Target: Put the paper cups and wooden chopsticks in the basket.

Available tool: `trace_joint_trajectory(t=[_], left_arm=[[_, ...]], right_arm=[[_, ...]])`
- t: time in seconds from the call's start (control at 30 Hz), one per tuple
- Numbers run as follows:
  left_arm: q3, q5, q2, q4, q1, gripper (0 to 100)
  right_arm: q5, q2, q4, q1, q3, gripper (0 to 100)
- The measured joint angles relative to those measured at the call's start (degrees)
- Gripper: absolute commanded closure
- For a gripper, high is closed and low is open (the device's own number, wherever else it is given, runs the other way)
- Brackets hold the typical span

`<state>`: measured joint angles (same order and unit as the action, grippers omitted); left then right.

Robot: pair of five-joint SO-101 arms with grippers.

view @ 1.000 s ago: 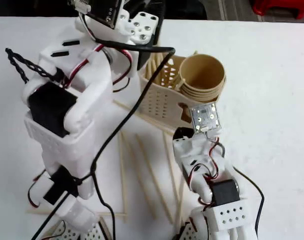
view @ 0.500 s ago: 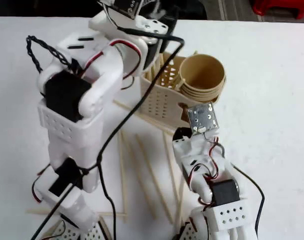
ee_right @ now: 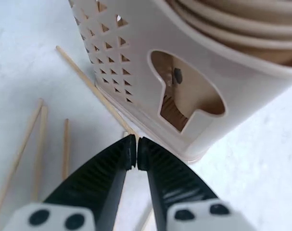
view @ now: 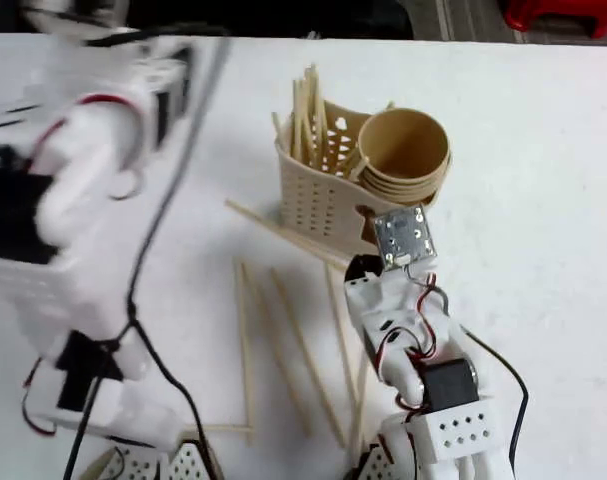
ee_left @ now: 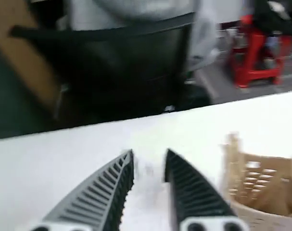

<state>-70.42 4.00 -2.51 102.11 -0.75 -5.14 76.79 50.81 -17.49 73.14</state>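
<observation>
The beige basket [view: 323, 205] holds stacked paper cups [view: 405, 152] and a bunch of wooden chopsticks [view: 307, 112] standing upright. Several more chopsticks [view: 245, 345] lie flat on the white table in front of it. My left gripper [ee_left: 148, 166] hangs open and empty above the table, left of the basket [ee_left: 261, 197]. My right gripper [ee_right: 136, 147] is shut at the basket's [ee_right: 150, 62] front base. Its tips rest at the end of one chopstick [ee_right: 93, 86] that lies along the basket's foot; nothing shows between the fingers.
The left arm [view: 63, 200] stands tall over the table's left side with a black cable [view: 158, 240] trailing down. The right arm [view: 418, 350] sits low in front of the basket. A black chair [ee_left: 117, 62] and a red stool [ee_left: 256, 48] stand beyond the far edge.
The left arm has swung away from above the basket toward the left, uncovering the chopsticks standing in the basket. The right arm has kept still.
</observation>
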Motion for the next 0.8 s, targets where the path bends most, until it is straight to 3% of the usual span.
trace_joint_trajectory(t=[0.2,0.43,0.63,0.8], left_arm=[[13.36,4.13,2.46,0.0,14.68,98],[36.48,5.63,8.88,-1.85,21.36,98],[59.78,6.33,20.48,-13.01,23.03,98],[85.71,8.7,32.0,-28.31,23.03,98]], right_arm=[[0.0,0.09,0.0,0.0,0.53,97.9],[0.0,0.09,0.0,-0.26,0.53,97.8],[0.0,0.09,0.0,-2.73,0.53,97.8],[0.0,0.09,0.0,-2.73,0.53,97.8]])
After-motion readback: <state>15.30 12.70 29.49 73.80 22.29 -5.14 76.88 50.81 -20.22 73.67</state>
